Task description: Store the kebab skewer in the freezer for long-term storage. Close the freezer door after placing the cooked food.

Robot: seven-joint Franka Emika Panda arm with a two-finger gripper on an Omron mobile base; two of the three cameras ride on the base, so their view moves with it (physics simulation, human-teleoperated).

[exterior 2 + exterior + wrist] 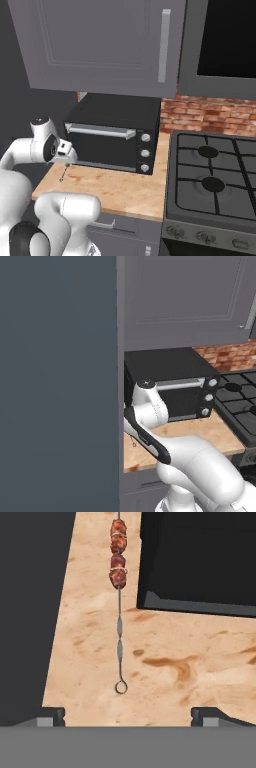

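Biggest thing here is the freezer, one tall slate-grey slab off to the side of the jaws, showing just a flat outer face, so what's inside it can't be told. Next up, grey panelled cabinets: one upper cabinet overhead with a single vertical bar handle, well above the jaws. Then one stove with two burners I can count in the right base view, way off on the far side of the jaws.

One black toaster oven sits on the counter just past the jaws, with three round knobs down its front and one bar handle across the door. Door's closed and the glass is dark, so can't tell if anything's in it.

One wooden counter runs right under the jaws.

The gripper hangs over the counter with its two tips spread wide, nothing between them.

Smallest: one kebab skewer lying flat on the counter, straight ahead of the jaws and roughly centered between them, ring end nearest, four reddish-brown chunks at the far end beside the oven's corner.
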